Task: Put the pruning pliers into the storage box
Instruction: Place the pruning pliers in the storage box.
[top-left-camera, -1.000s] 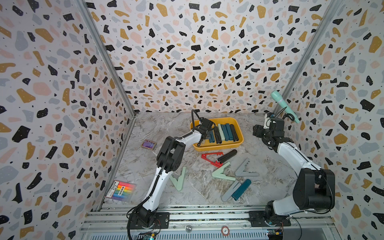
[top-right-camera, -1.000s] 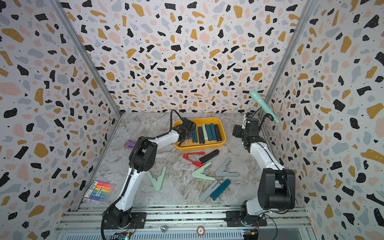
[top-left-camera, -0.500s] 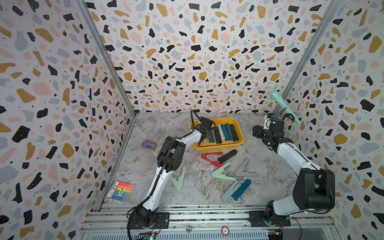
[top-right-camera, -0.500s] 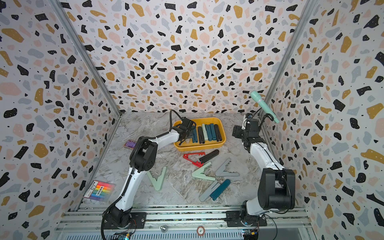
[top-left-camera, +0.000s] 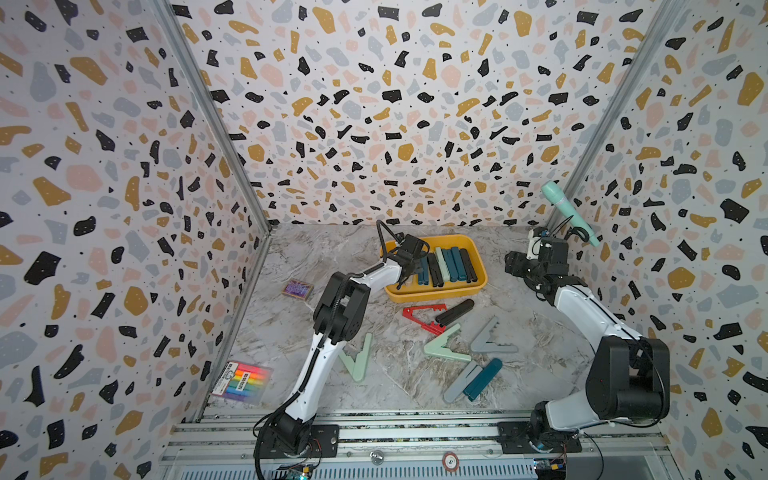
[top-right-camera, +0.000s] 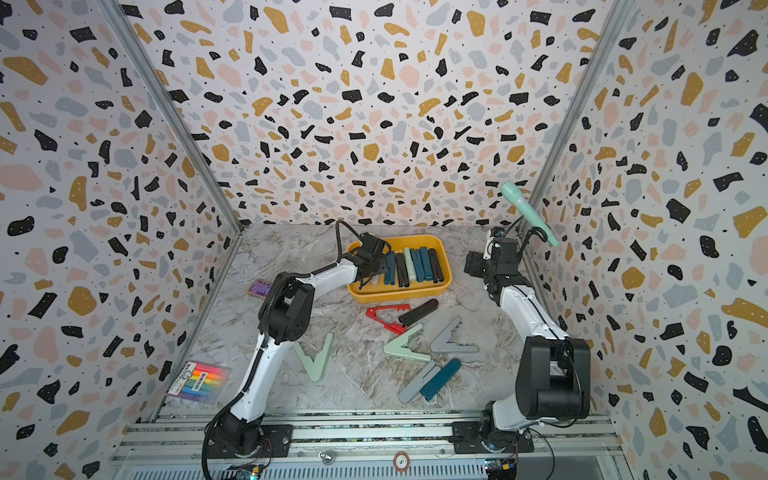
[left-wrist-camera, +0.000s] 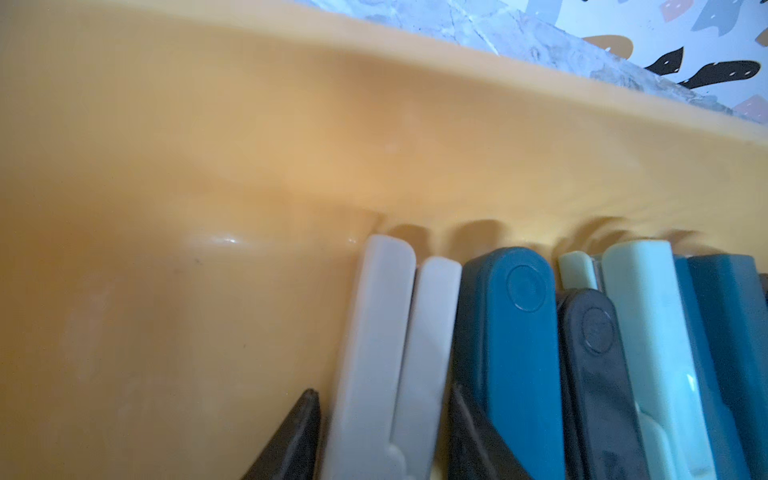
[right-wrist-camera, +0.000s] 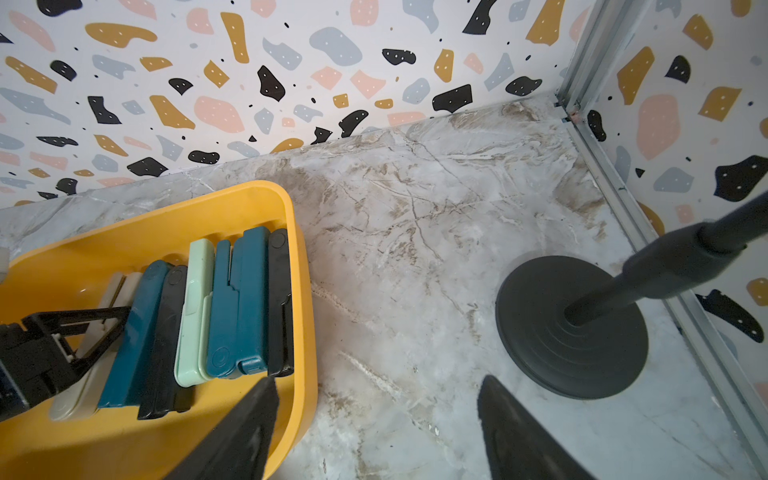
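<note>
Left gripper is down inside the shallow yellow plastic storage box, at its left end. Jaws part-open, straddling the pale beige folded plastic pruning pliers. A sliver of gap shows beside each black fingertip, so I read this as let go, not gripped. The beige pliers lie flat on the box floor, touching the dark teal folded pliers at the end of the row. One more delivered, by the look; roughly half are in.

Still out on the marble-print bench: red open pliers, black folded pliers, mint open pliers, grey open pliers, a few more nearer the front.

Right gripper wide open, empty, hovering beside the box's right end.

Against a second back: both arms, box and loose pliers sit in the same places. Only the left jaws have parted.
</note>
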